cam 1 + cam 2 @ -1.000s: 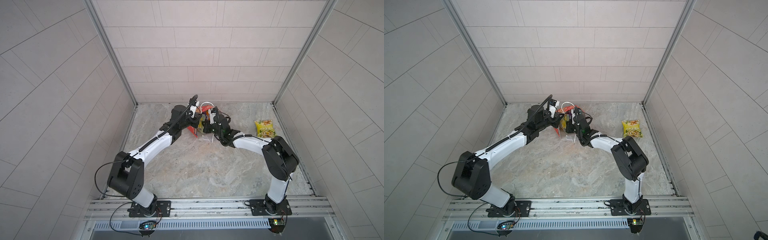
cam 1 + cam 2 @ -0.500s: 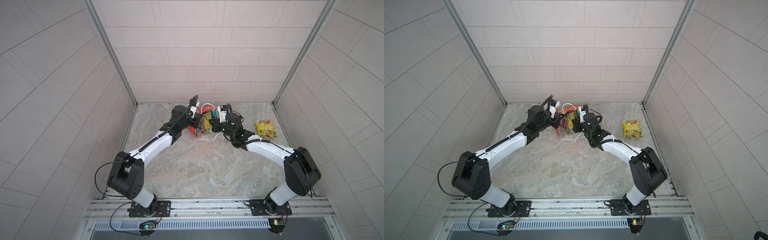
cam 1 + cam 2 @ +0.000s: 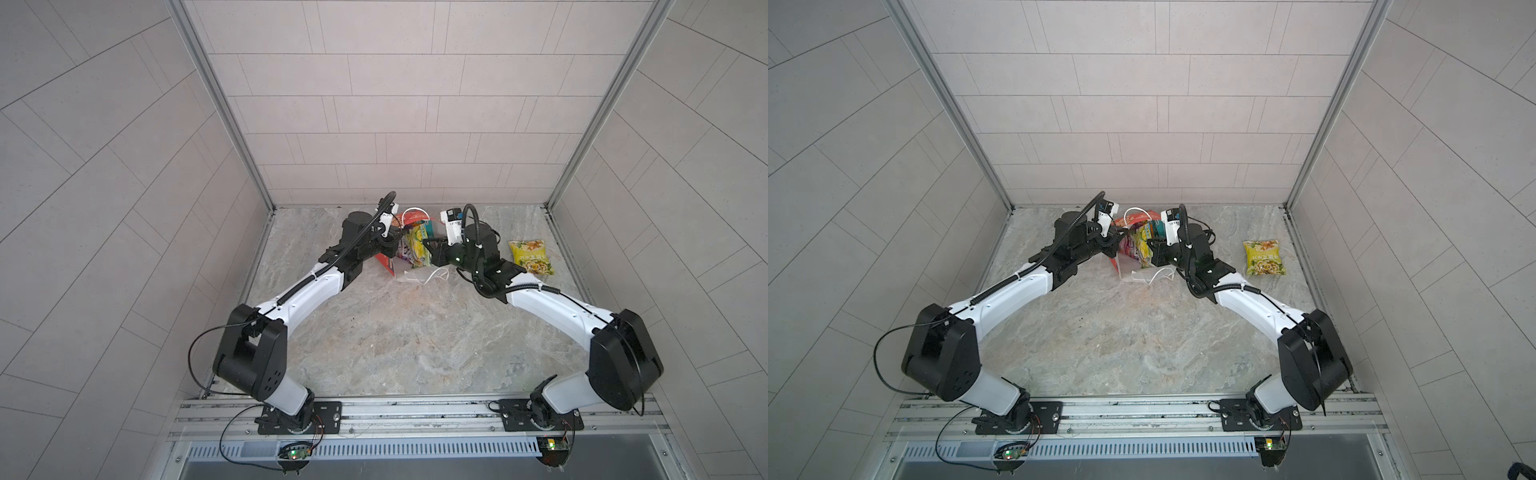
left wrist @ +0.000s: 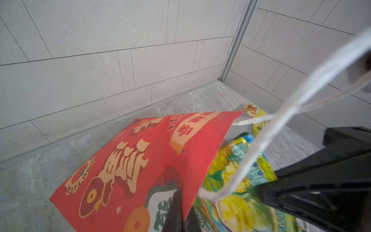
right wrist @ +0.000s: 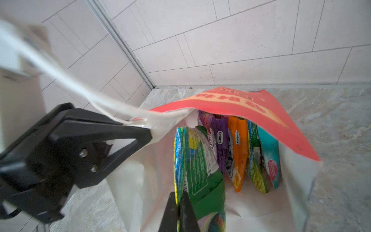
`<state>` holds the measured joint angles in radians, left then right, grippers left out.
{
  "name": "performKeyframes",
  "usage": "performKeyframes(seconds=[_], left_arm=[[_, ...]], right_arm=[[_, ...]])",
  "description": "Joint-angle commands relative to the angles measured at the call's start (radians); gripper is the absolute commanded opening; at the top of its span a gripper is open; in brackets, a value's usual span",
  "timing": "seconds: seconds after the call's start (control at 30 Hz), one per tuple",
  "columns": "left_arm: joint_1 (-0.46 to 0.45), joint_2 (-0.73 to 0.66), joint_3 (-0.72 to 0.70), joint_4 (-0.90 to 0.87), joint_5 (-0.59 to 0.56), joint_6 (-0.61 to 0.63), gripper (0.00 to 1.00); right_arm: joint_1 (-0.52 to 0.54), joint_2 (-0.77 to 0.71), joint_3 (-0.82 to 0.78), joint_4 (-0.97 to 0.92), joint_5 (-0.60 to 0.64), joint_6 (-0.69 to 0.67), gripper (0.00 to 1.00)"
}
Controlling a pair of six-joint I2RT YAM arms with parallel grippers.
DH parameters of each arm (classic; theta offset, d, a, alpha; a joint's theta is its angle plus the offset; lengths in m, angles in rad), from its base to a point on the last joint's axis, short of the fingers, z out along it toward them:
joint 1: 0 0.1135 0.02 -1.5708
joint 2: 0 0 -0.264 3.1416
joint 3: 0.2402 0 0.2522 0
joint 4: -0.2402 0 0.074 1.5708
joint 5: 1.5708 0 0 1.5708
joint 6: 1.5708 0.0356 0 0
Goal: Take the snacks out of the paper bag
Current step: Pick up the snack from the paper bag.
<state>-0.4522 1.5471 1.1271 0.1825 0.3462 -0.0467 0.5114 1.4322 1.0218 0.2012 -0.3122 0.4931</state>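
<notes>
The red paper bag (image 3: 384, 262) (image 3: 1115, 261) lies tipped at the back centre in both top views. My left gripper (image 4: 181, 213) (image 3: 392, 246) is shut on the rim of its red wall (image 4: 140, 160). My right gripper (image 5: 179, 211) (image 3: 428, 246) is shut on the edge of a green and yellow snack packet (image 5: 200, 166) (image 3: 415, 248) at the bag's mouth. Inside the white lining stand purple (image 5: 220, 144), orange (image 5: 237, 150), green (image 5: 256, 166) and teal (image 5: 269, 152) snacks. Another yellow-green snack packet (image 3: 531, 257) (image 3: 1264, 257) lies flat on the table to the right.
One white cord handle (image 3: 428, 276) trails on the marble table in front of the bag; the other (image 4: 281, 124) loops up over the left wrist. Tiled walls close the back and both sides, with the back wall just behind the bag.
My right arm has swung out to the right and drawn its gripper back from deep in the bag, bringing the green and yellow packet to the mouth. The left arm has held still.
</notes>
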Motion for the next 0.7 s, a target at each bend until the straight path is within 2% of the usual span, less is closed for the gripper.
performKeyframes(seconds=[0.0,0.3,0.43,0.67], left_arm=[[-0.006,-0.023,-0.014,0.008,0.005,0.015,0.0],[-0.005,-0.031,-0.018,0.008,-0.007,0.025,0.0],[-0.004,-0.03,-0.02,0.009,-0.015,0.027,0.0],[-0.004,-0.041,-0.032,0.017,-0.025,0.036,0.0]], right_arm=[[-0.005,-0.094,-0.029,0.051,-0.033,-0.038,0.0],[-0.048,-0.284,-0.074,0.053,-0.059,-0.013,0.0],[-0.102,-0.341,-0.088,0.072,-0.13,0.044,0.0],[-0.211,-0.507,-0.119,0.016,-0.124,0.08,0.0]])
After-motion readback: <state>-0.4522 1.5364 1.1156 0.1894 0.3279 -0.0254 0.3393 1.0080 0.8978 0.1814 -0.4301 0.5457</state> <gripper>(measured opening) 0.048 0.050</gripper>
